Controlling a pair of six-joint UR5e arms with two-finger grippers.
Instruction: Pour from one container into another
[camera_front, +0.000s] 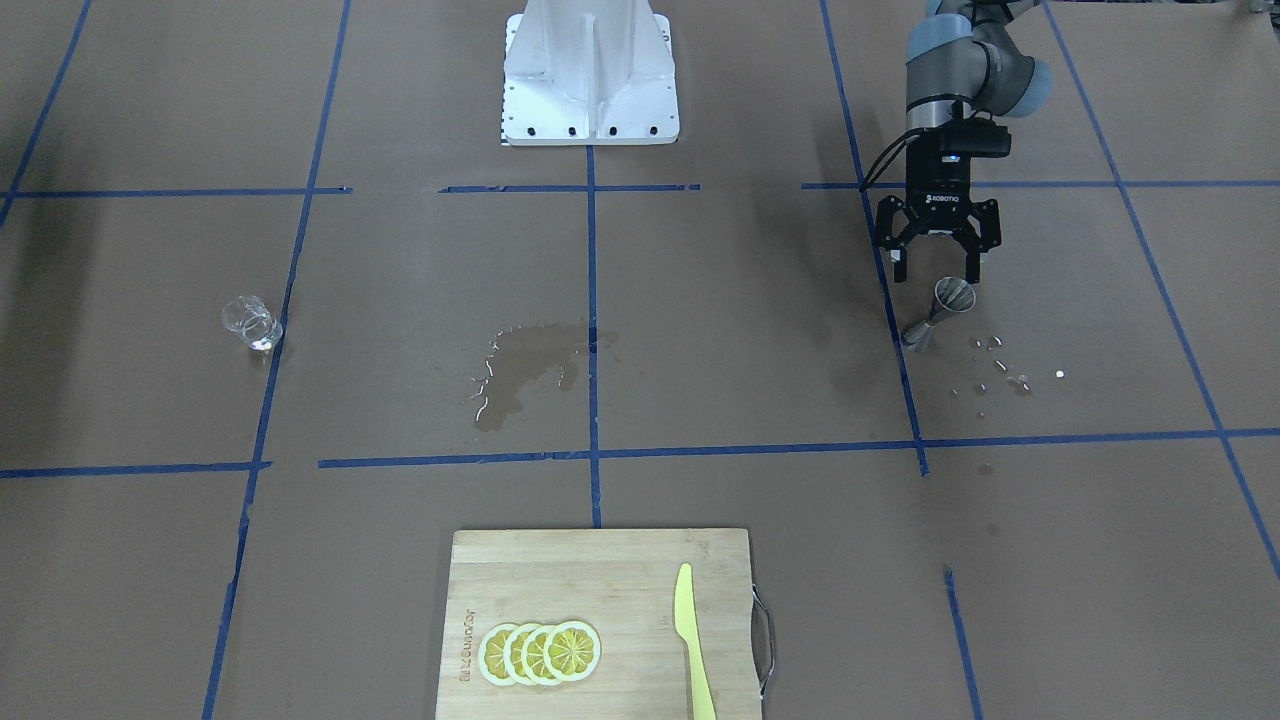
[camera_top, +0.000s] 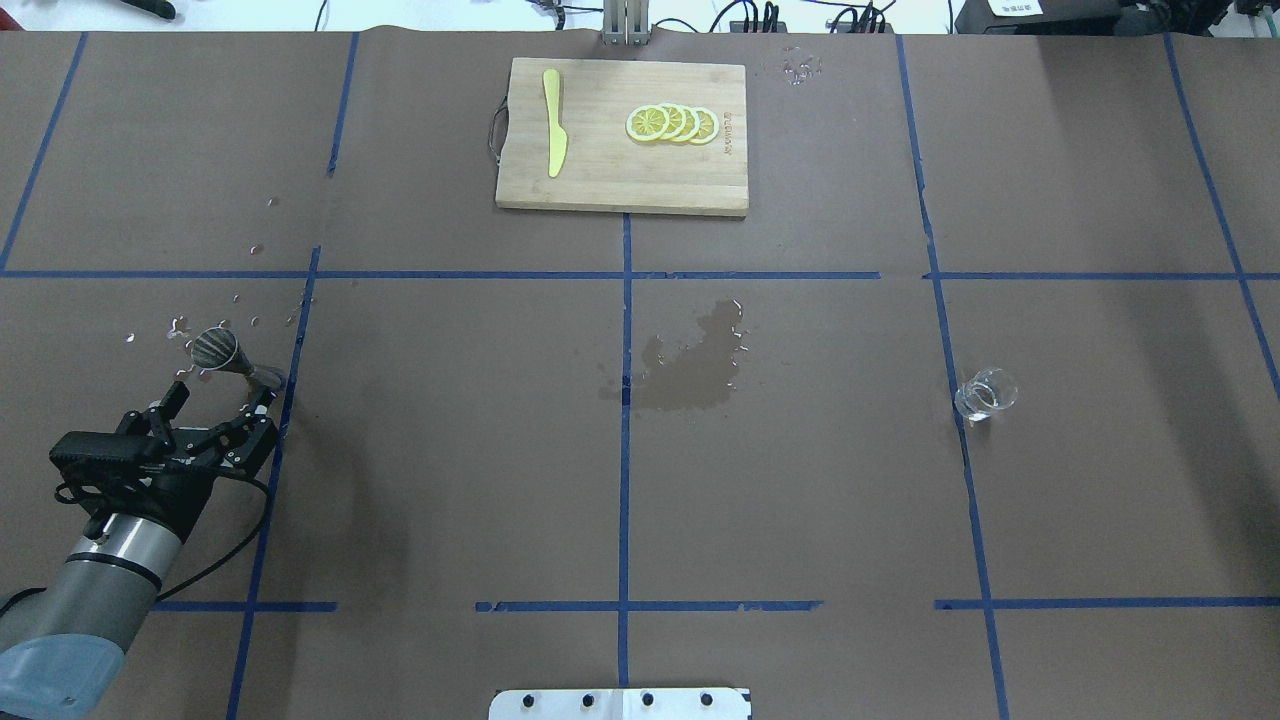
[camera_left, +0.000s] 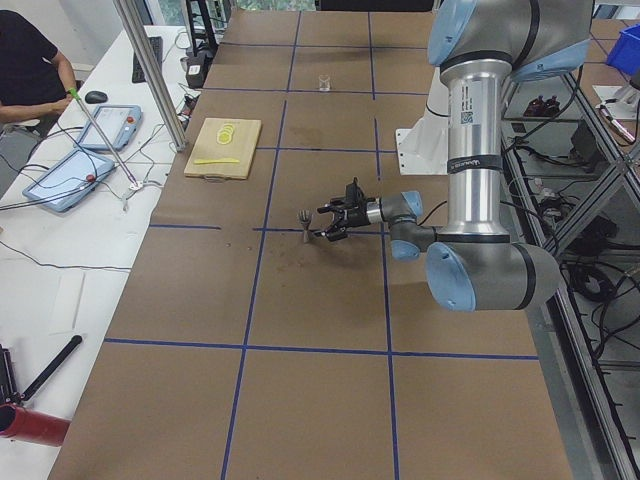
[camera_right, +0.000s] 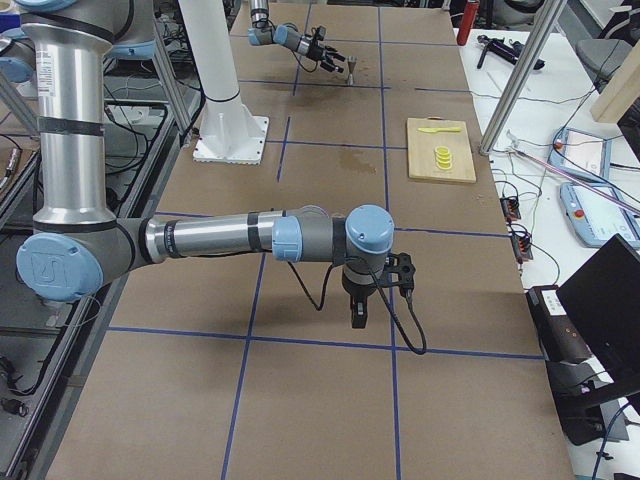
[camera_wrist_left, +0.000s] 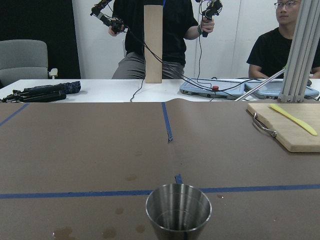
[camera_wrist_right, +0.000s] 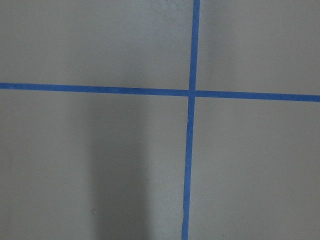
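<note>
Count: one small clear glass tumbler (camera_front: 250, 322), one small grey steel hourglass jigger (camera_front: 940, 310), one bamboo cutting board with a metal handle (camera_front: 600, 580), four overlapping lemon slices (camera_front: 540, 652), one yellow plastic knife (camera_front: 690, 640). Tumbler stands on the robot's right side of the tabletop (camera_front: 750, 330), touching a blue tape line (camera_front: 592, 300). It is well apart from the jigger, which is far over on the left side. Left pincer (camera_front: 935, 272) sits just behind the jigger with jaws spread wide, empty, not touching it. Right pincer (camera_right: 359, 316) shows only in the right-end view, pointing down over bare tabletop; it is open. Jigger's lower cone is cut off in the left wrist view; some liquid glints inside the upper cup, amount unclear. Tumbler contents hard to make out. Surface: brown paper, blue tape grid, one dark wet patch (camera_front: 530, 365) at centre, scattered droplets (camera_front: 1000, 365) beside the jigger. Beyond the tabletop: a white bench with tablets and cables, people behind it.
</note>
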